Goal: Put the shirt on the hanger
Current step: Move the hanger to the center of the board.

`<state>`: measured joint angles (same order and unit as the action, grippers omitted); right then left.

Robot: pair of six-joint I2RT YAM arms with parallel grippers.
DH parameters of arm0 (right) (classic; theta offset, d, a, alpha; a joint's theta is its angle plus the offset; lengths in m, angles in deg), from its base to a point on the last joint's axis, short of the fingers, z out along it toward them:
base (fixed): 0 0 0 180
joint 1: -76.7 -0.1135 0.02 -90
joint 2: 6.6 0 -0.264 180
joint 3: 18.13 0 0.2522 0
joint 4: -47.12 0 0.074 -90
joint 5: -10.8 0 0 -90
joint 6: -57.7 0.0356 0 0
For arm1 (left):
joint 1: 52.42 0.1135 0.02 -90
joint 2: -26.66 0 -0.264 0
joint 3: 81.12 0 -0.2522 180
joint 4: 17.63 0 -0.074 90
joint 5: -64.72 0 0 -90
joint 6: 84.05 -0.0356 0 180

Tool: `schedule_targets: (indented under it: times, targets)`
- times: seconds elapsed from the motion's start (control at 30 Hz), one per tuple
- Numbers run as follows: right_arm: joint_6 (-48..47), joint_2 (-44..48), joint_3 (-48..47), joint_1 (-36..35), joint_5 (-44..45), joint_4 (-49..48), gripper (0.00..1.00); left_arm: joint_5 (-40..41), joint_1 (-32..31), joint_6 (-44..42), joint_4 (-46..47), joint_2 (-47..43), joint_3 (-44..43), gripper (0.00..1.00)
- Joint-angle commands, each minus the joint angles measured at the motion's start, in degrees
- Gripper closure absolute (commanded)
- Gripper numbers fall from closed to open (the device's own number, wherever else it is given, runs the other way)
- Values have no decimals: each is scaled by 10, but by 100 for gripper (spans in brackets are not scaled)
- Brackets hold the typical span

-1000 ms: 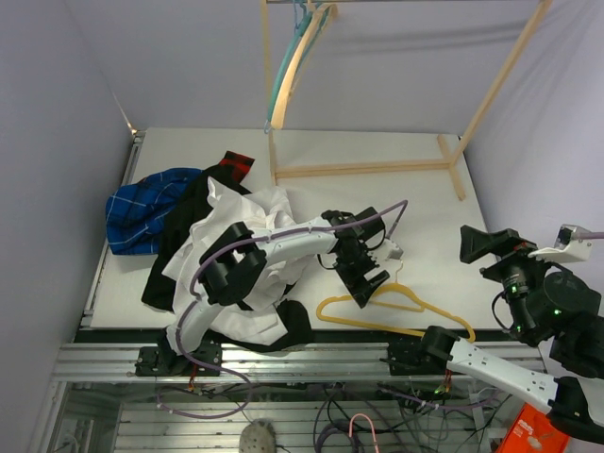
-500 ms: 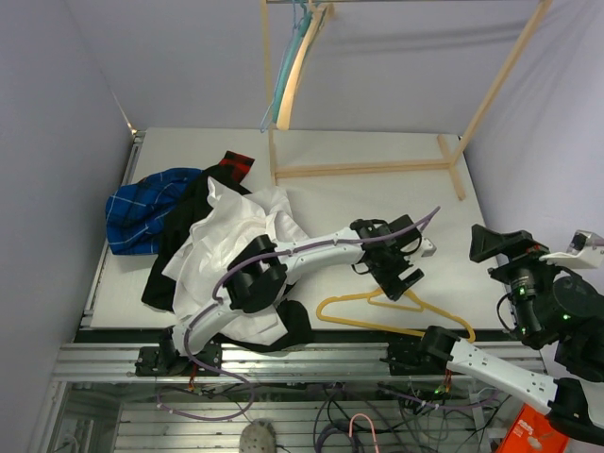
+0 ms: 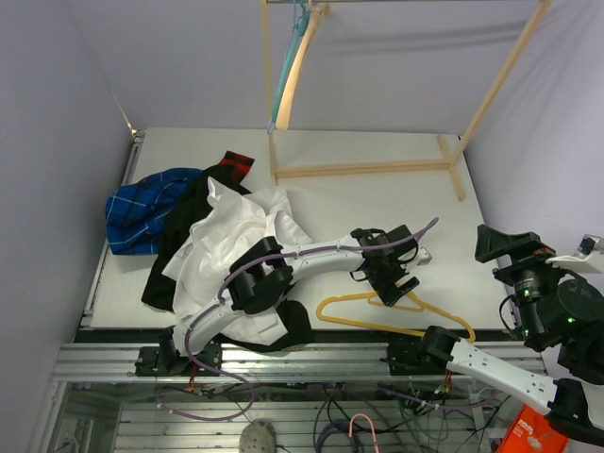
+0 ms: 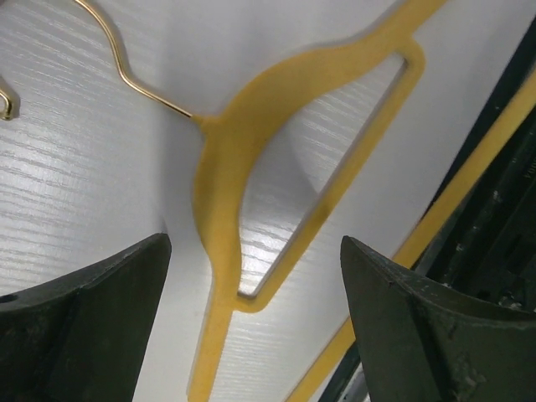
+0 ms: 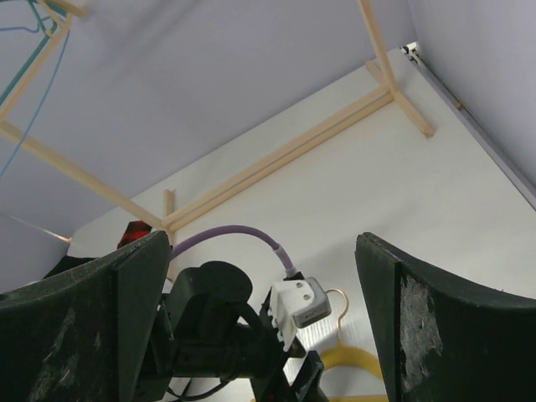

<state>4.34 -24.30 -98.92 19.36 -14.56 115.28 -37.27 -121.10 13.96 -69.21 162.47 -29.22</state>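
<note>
Swung right, away from the shirt (image 3: pixel 236 241) heaped at the left, the left gripper (image 4: pixel 255 285) hangs with jaws wide and empty, seemingly just above the neck of the hanger (image 4: pixel 219 167), which lies flat with its bar running left-right, while the right gripper (image 5: pixel 264 327), also open, sits farther off.

Beyond your left pincer (image 3: pixel 394 288), on the far part of the white table (image 3: pixel 377 203) beneath it, you see a pale wooden rack (image 3: pixel 363 169), its base bar flat on the tabletop and its uprights rising out of the top of the view. Plain lavender-grey walls (image 3: pixel 57 142) close in behind the rack and off to either side of the pincer, lit softly and evenly with only faint shadows. On the pincer's near side an aluminium rail (image 3: pixel 302 362) runs along the table's edge, with loose cables (image 3: pixel 330 415) below it.
</note>
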Motion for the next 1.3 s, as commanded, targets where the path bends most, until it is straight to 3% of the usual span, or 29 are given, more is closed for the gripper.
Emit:
schedule_targets:
  times: [0.0, 0.13, 0.17, 0.33, 0.67, 0.9, 1.27]
  targets:
    - [14, 15, -7, -2, 15, 7, 7, 38, -4, -18, 25, 18, -6, 7]
    - [12, 22, -6, -2, 18, 5, 8, 94, -5, -30, 22, 41, -8, 7]
    - [13, 23, -6, -2, 18, 5, 8, 105, -5, -31, 21, 46, -10, 1]
    - [9, 29, -3, -2, 18, -2, 8, 97, -4, -43, 0, 81, -38, 30]
    - [-8, 42, -20, -1, 20, -14, 8, 92, -30, -74, -39, 97, 28, 58]
    - [-9, 57, -15, -2, 25, -11, 8, 158, -31, -197, -41, 88, 89, 72]
    - [-31, 60, -31, -3, 31, -15, 8, 129, 65, -351, -91, 150, -50, 73]
